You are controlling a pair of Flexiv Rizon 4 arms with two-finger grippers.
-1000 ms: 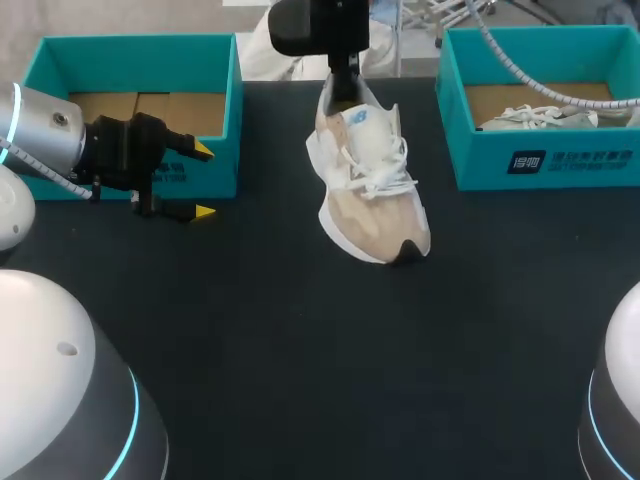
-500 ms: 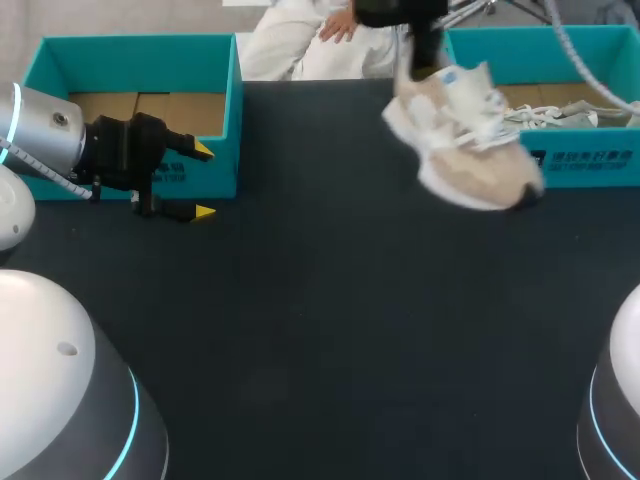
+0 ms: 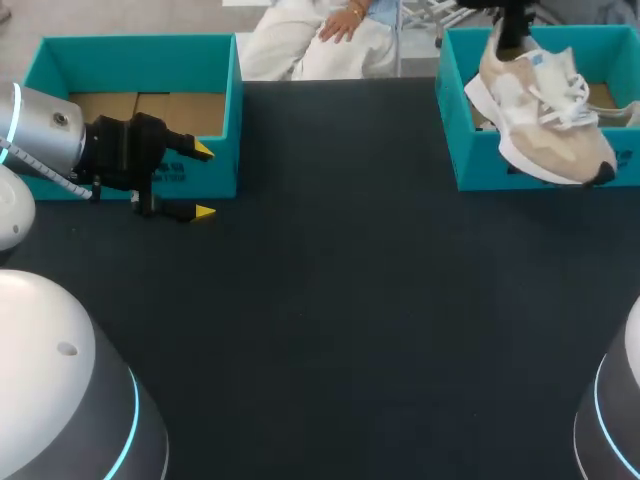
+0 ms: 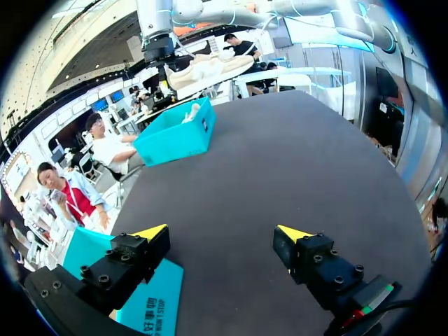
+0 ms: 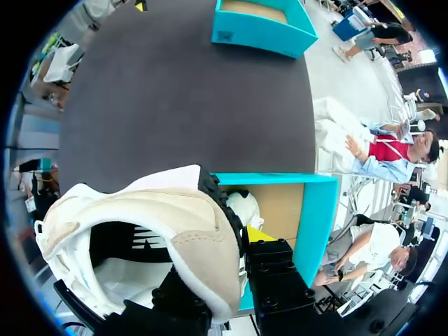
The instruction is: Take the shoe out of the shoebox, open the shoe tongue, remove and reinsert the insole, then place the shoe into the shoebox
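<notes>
Presently the right gripper (image 3: 512, 32) is clamped on the heel collar of the shoe (image 3: 540, 120). It holds the shoe aloft over the shoebox (image 3: 478, 165), toe overhanging the front wall.

Judgement: carry the shoe further over the box until the toe clears that wall, turn its long axis along the box, then lower it sole-first.

The long axis lies diagonal, heel at the gripper, toe pointing toward the robot and rightward. The left gripper (image 3: 204, 181) stands open and empty beside the other box (image 3: 60, 50).

The right tool (image 3: 513, 38) has carried the shoe (image 3: 545, 125) from the middle of the tabletop's (image 3: 330, 300) far edge to its far right corner. The shoe now hangs over the right box (image 3: 470, 165), heel uppermost, toe towards the right edge.
</notes>
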